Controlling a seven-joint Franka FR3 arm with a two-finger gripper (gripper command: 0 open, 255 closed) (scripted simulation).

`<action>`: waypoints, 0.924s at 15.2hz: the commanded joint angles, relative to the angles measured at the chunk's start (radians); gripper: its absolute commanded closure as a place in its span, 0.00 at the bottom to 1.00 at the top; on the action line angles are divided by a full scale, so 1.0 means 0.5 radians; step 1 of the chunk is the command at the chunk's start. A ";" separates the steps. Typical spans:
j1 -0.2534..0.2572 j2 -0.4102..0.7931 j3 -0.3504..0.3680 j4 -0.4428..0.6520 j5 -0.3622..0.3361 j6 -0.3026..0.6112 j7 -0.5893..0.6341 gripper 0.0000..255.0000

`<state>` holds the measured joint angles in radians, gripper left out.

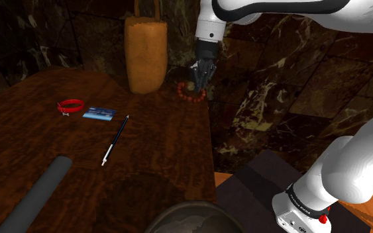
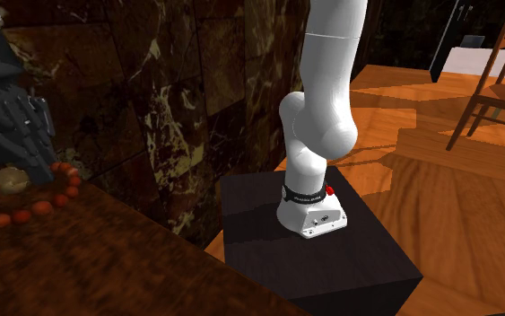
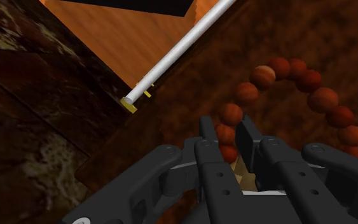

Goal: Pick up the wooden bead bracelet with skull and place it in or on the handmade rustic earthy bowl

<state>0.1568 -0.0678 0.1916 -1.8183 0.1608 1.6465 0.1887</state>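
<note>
Low at the worktop's (image 1: 158,155) far corner, the black gripper (image 1: 201,84) has its fingers (image 3: 208,137) pinching the red-brown bead bracelet (image 1: 190,93), which lies just beside the edge. The dark bowl (image 1: 185,217) sits at the near edge, open wood between them.

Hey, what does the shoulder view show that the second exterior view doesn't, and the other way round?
The shoulder view adds the red band, blue card, pen, grey cylinder, tall tan container and the bowl. The second exterior view adds a wooden chair. Shared: the gripper at the bead bracelet, the arm and its black stand.
</note>
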 commanded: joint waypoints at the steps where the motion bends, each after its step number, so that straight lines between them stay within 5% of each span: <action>1: 0.000 -0.002 0.000 0.058 0.000 -0.059 0.009 1.00; 14: -0.001 0.066 -0.002 0.488 -0.011 -0.419 0.065 1.00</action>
<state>0.1562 -0.0404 0.1906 -1.5944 0.1562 1.4522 0.2188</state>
